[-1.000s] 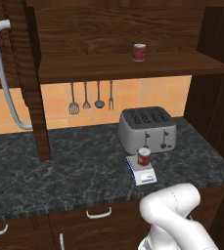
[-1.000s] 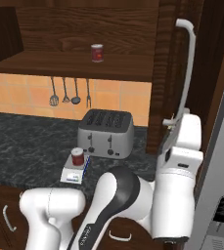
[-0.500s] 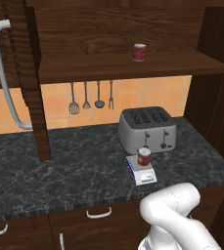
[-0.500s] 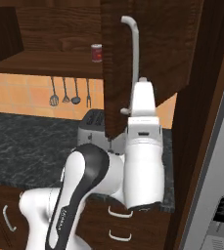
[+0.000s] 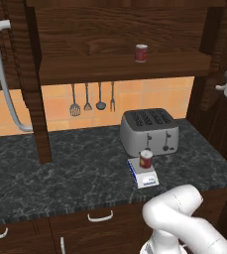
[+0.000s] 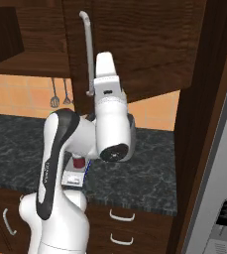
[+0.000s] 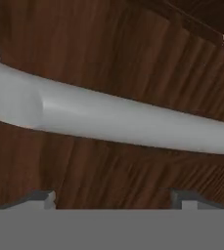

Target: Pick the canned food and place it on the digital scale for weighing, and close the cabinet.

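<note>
The canned food (image 5: 145, 158), a dark red tin with a silvery lid, stands upright on the digital scale (image 5: 145, 177) in front of the toaster. Part of the can (image 6: 78, 161) and the scale (image 6: 73, 179) show behind my arm. The cabinet's right door (image 6: 140, 44) is swung partly across the shelf, and my hand (image 6: 106, 79) sits against it beside its silver bar handle (image 6: 87, 49). In the hand view my gripper (image 7: 113, 197) is open and holds nothing, its fingertips (image 7: 50, 197) close to the door (image 7: 108, 161), with the handle (image 7: 123, 122) lying across just beyond them.
A second red can (image 5: 141, 52) stands on the open cabinet shelf (image 5: 110, 69). The left door (image 5: 16, 44) hangs open with its long handle (image 5: 3, 74). A silver toaster (image 5: 149, 130) sits on the dark counter (image 5: 60, 173). Utensils (image 5: 92, 96) hang on the wall; drawers lie below.
The right cabinet door has swung further across the shelf, with my hand travelling along at its handle. The hand now appears at the right edge of the left base view.
</note>
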Tool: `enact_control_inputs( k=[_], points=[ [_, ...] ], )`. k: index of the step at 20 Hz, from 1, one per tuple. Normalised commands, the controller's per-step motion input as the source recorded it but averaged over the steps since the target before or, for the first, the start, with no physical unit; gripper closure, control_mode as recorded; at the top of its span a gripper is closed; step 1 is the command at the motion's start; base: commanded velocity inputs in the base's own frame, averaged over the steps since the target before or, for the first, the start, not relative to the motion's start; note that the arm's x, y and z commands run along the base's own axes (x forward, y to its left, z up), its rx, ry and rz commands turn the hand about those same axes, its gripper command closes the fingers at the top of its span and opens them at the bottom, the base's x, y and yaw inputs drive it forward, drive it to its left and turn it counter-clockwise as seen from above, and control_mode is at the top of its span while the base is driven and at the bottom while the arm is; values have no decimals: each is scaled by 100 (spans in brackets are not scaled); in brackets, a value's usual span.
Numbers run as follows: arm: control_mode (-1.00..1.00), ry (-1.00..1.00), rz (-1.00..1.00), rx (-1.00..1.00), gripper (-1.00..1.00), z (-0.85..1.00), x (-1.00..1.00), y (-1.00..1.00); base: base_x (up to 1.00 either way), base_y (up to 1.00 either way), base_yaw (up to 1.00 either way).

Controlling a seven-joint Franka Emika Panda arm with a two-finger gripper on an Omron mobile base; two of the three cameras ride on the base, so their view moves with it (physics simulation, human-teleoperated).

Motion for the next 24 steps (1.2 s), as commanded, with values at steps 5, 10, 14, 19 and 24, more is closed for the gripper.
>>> enact_control_inputs(
  k=[5, 10, 14, 19, 24],
  points=[
    [-100, 32, 28, 8, -100, -6, 100, 12, 0, 0, 0],
    [-100, 12, 17, 0, -100, -26, 100, 6, 0, 0, 0],
    [-100, -6, 6, 0, -100, -46, 92, 3, 0, 0, 0],
    [-100, -11, 3, 0, -100, -58, 98, 1, 0, 0, 0],
    [-100, -1, 0, 0, -100, -33, 94, 1, 0, 0, 0]
  ],
)
